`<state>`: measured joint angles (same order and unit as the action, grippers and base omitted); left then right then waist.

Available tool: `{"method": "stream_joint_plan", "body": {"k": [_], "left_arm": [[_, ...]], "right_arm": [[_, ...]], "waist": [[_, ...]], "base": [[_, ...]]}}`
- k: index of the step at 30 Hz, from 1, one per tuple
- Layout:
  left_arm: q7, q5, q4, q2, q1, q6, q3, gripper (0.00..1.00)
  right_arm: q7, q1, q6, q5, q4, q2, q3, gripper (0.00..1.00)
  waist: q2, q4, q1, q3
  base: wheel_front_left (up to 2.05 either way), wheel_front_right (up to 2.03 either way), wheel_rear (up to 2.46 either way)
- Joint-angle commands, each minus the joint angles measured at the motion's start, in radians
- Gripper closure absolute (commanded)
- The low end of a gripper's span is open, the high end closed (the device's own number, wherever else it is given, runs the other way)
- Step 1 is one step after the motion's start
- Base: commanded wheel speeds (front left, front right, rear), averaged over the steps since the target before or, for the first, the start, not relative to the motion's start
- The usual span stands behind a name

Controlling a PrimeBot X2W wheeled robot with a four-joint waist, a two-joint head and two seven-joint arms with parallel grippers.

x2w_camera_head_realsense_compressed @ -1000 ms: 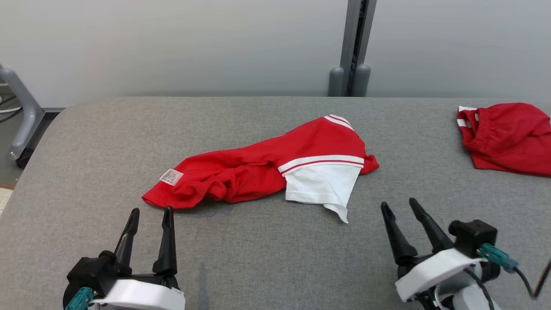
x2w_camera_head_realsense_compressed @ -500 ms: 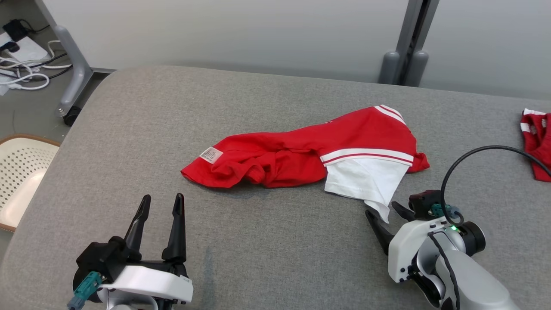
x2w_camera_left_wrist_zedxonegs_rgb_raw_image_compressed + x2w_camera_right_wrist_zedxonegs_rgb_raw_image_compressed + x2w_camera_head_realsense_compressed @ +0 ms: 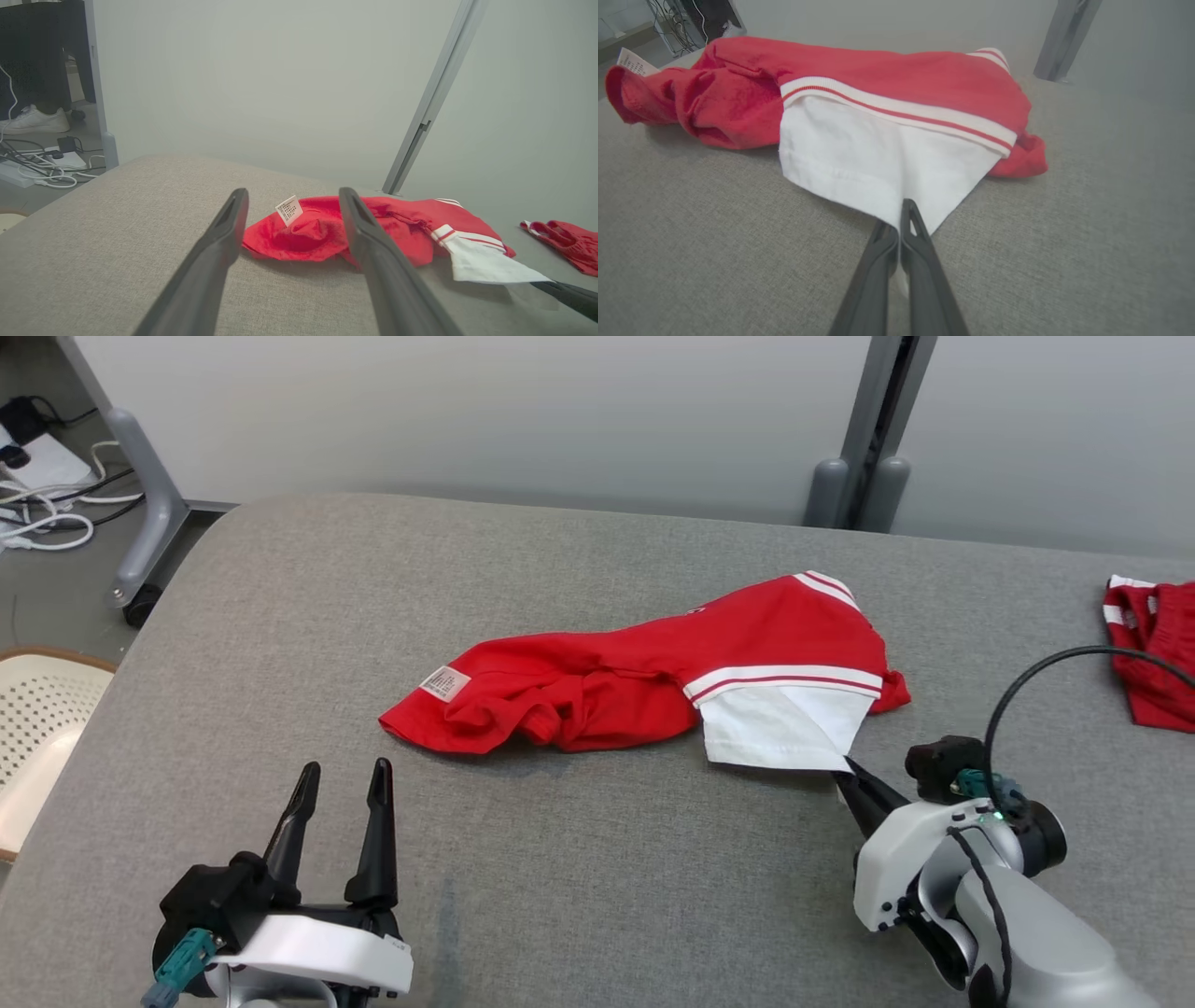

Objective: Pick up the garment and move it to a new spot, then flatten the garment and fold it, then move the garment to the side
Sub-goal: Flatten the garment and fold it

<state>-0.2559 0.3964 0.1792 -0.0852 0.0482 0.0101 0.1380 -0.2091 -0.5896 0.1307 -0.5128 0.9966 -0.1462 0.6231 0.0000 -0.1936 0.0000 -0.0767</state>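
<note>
The right tool (image 3: 896, 218) is pinched shut on the white corner (image 3: 878, 177) of the red garment (image 3: 635, 672), crumpled in the middle of the grey table (image 3: 560, 877), so lift slowly and keep the pinch tight, while the left tool (image 3: 341, 779) sits wide open nearby.

The head camera is looking forward and down from above the near side of the grey tabletop (image 3: 560, 569), taking in the whole red and white garment (image 3: 747, 635) from some way off. The left wrist camera is sitting low over the tabletop, facing along the left claw (image 3: 293, 191) toward the garment's labelled end. The right wrist camera is looking along the right claw (image 3: 896, 214), very close to the garment's white corner. All three views are sharing the garment.
</note>
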Motion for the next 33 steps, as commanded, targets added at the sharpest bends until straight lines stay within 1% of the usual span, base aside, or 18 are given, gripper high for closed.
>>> {"method": "stream_joint_plan", "body": {"k": [1, 5, 7, 12, 18, 23, 25, 27, 29, 31, 33], "left_arm": [[-0.003, 0.000, 0.002, -0.007, 0.000, -0.002, -0.005, 0.00], [-0.004, 0.004, 0.001, -0.012, -0.021, -0.010, -0.011, 0.00], [-0.004, 0.004, 0.000, -0.017, -0.023, -0.009, -0.011, 0.00], [0.005, 0.012, -0.005, -0.027, -0.043, -0.017, -0.019, 0.00], [0.026, 0.020, 0.000, -0.040, -0.049, -0.027, -0.026, 0.00], [0.044, 0.032, 0.006, -0.047, -0.051, -0.031, -0.033, 0.00], [0.049, 0.036, 0.010, -0.047, -0.051, -0.033, -0.031, 0.00], [0.053, 0.037, 0.015, -0.047, -0.052, -0.032, -0.028, 0.00], [0.055, 0.041, 0.019, -0.047, -0.053, -0.033, -0.025, 0.00], [0.057, 0.043, 0.022, -0.048, -0.054, -0.035, -0.024, 0.00], [0.060, 0.043, 0.025, -0.049, -0.053, -0.036, -0.021, 0.00]], "right_arm": [[-0.009, 0.004, 0.000, -0.008, -0.009, -0.012, 0.000, 1.00], [-0.025, 0.047, 0.000, -0.046, -0.082, -0.060, 0.026, 1.00], [-0.026, 0.068, 0.000, -0.063, -0.127, -0.101, 0.038, 1.00], [0.034, 0.145, 0.000, -0.099, -0.256, -0.197, 0.039, 1.00], [0.168, 0.267, 0.000, -0.171, -0.483, -0.286, -0.019, 1.00], [0.358, 0.389, 0.000, -0.212, -0.680, -0.346, -0.087, 1.00], [0.437, 0.439, 0.000, -0.222, -0.744, -0.360, -0.127, 1.00], [0.514, 0.494, 0.000, -0.234, -0.799, -0.359, -0.170, 1.00], [0.587, 0.546, 0.000, -0.241, -0.844, -0.349, -0.219, 1.00], [0.648, 0.585, 0.000, -0.221, -0.882, -0.338, -0.263, 1.00], [0.691, 0.616, 0.000, -0.191, -0.917, -0.312, -0.303, 1.00]], "waist": [[0.0000, 0.014, 0.0000, 0.009], [0.0000, 0.055, 0.0000, 0.024], [0.0000, 0.073, 0.0000, 0.029], [0.0000, 0.109, 0.0000, 0.034], [0.0000, 0.133, 0.0000, 0.025], [0.0000, 0.137, 0.0000, 0.016], [0.0000, 0.136, 0.0000, 0.017], [0.0000, 0.134, 0.0000, 0.020], [0.0000, 0.133, 0.0000, 0.024], [0.0000, 0.131, 0.0000, 0.028], [0.0000, 0.129, 0.0000, 0.032]], "base": [[0.00, 0.00, 0.00], [0.00, 0.00, 0.00], [0.00, 0.00, 0.00], [0.00, 0.00, 0.00], [0.00, 0.00, 0.00], [0.00, 0.00, 0.00], [0.00, 0.00, 0.00], [0.00, 0.00, 0.00], [0.00, 0.00, 0.00], [0.00, 0.00, 0.00], [0.00, 0.00, 0.00]]}}
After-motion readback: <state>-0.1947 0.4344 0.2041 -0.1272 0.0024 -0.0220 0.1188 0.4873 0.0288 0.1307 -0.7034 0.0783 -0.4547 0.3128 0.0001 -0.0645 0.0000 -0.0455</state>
